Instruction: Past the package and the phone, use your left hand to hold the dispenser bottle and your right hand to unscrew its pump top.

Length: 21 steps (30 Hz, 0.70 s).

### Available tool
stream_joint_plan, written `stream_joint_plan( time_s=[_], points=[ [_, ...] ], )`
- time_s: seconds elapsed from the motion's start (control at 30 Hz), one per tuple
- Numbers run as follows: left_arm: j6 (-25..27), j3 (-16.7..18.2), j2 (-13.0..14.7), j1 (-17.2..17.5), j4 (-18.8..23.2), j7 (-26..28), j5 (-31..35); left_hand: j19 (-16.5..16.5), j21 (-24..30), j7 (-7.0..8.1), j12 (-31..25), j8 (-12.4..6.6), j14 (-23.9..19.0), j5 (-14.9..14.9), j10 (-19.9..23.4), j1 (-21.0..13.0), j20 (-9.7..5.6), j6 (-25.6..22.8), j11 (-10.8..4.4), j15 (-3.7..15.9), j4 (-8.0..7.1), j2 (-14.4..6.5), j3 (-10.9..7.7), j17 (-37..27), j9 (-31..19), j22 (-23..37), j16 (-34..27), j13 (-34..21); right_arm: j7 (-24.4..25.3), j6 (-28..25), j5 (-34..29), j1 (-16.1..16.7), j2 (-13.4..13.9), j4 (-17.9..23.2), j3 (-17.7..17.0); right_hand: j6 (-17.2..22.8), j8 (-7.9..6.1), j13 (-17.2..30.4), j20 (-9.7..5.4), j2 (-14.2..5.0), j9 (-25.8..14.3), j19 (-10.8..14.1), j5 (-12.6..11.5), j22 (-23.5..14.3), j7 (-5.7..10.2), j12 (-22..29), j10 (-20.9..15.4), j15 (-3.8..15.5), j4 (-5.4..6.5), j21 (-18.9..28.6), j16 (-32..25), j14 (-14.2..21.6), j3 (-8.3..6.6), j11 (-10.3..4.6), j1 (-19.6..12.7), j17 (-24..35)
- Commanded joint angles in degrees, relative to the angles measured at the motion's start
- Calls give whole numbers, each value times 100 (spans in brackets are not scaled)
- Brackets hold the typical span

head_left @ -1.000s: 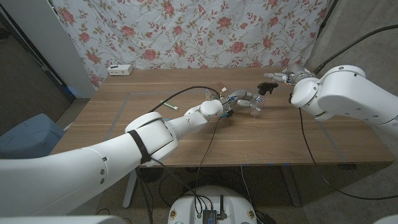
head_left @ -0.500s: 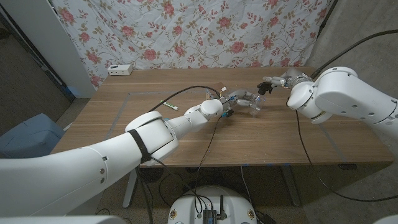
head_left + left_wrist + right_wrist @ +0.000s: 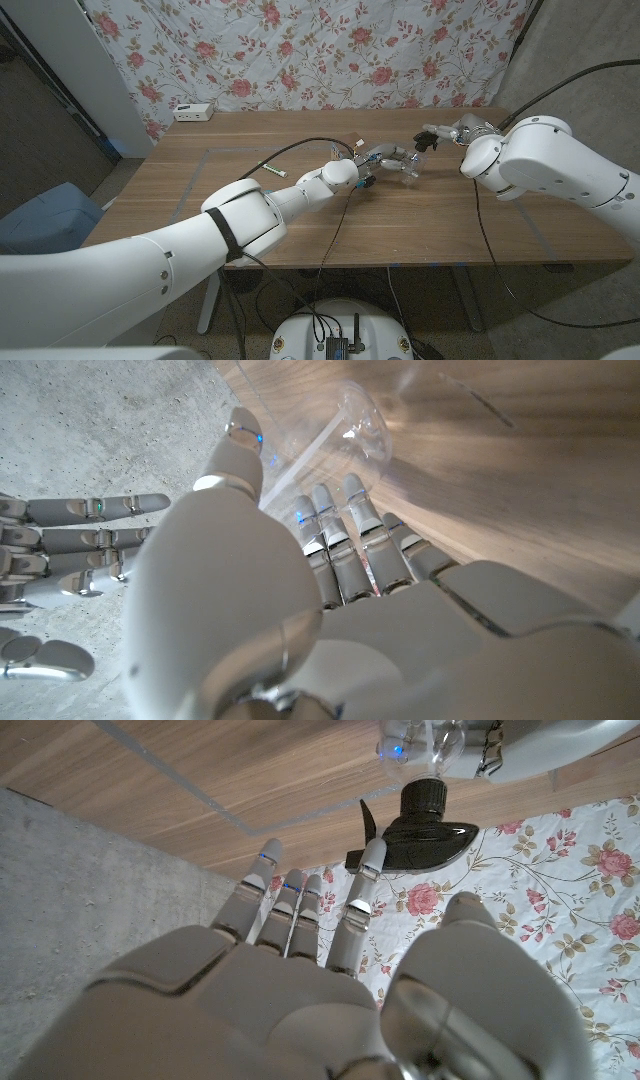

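Fingers of your left hand (image 3: 385,158) wrap the clear dispenser bottle (image 3: 408,166), arm stretched far across the wooden table (image 3: 450,220). Bottle: mid-table toward the far side, black pump top (image 3: 420,830) on; no legible label. Your right hand (image 3: 445,130): just beside the pump, fingers (image 3: 290,910) extended, slightly apart, holding nothing.

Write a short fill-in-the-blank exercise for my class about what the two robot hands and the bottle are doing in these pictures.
1. The left hand grips a clear plastic ____.
2. The pump top on the bottle is coloured ____.
3. The right hand reaches toward the pump top with its fingers ____.
4. The cloth behind the table is printed with ____.

Missing words: bottle; black; apart; roses
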State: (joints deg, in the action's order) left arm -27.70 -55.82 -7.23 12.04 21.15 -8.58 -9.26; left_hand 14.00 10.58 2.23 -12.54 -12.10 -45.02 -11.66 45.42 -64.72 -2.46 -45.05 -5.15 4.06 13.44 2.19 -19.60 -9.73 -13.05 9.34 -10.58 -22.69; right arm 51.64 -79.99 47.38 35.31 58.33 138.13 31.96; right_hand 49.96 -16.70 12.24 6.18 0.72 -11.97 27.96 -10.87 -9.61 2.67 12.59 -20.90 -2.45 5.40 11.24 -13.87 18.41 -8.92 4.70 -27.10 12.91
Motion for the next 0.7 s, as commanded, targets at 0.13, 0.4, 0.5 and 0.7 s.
stream_joint_plan(
  time_s=[0.13, 0.4, 0.5, 0.7],
  points=[
    [-42, 0, 3, 5, 6, -41, 18, 49, 1, 179, -27, -53, -132, -24, 286, 413, -240, -454, -258, 512, -434, -695, -482, -23, -19, 17, -40, -33, -755, 1, -889, 202, -71, -26, -118, -2, 28, 13, 6, -13, -9, 46, -56, -18, -5, 6, -20, -13, 35, -2, -2, 67, 6, 36, 73, 17],
    [-72, 3, 4, 17, 10, -70, 23, 48, 1, 178, -27, -48, -137, -25, 294, 414, -232, -444, -257, 510, -436, -700, -487, -20, -19, 17, -39, -32, -1146, 1, -1251, 122, -52, -52, -32, -3, 42, 11, 6, -20, -5, 44, -64, -17, -9, 5, -30, -22, 48, -7, -1, 82, 17, 50, 111, 13],
    [-83, 6, 6, 21, 11, -71, 27, 48, 1, 180, -27, -49, -143, -26, 293, 411, -231, -447, -252, 521, -435, -704, -490, -21, -19, 17, -41, -34, -1312, 1, -1399, 72, -49, -70, 20, -27, 57, 11, 4, -22, -3, 43, -67, -17, -6, 5, -38, -23, 50, -9, 1, 86, 20, 54, 121, 10],
    [-103, 14, 6, 38, 13, -58, 30, 46, 0, 170, -27, -47, -139, -26, 300, 407, -232, -443, -248, 520, -431, -700, -490, -21, -19, 17, -39, -33, -1576, 1, -1583, -57, -46, -115, 133, -48, 73, 9, 4, -24, 0, 42, -73, -17, -11, 2, -39, -29, 50, -11, 7, 90, 25, 42, 135, 4]
  ],
)
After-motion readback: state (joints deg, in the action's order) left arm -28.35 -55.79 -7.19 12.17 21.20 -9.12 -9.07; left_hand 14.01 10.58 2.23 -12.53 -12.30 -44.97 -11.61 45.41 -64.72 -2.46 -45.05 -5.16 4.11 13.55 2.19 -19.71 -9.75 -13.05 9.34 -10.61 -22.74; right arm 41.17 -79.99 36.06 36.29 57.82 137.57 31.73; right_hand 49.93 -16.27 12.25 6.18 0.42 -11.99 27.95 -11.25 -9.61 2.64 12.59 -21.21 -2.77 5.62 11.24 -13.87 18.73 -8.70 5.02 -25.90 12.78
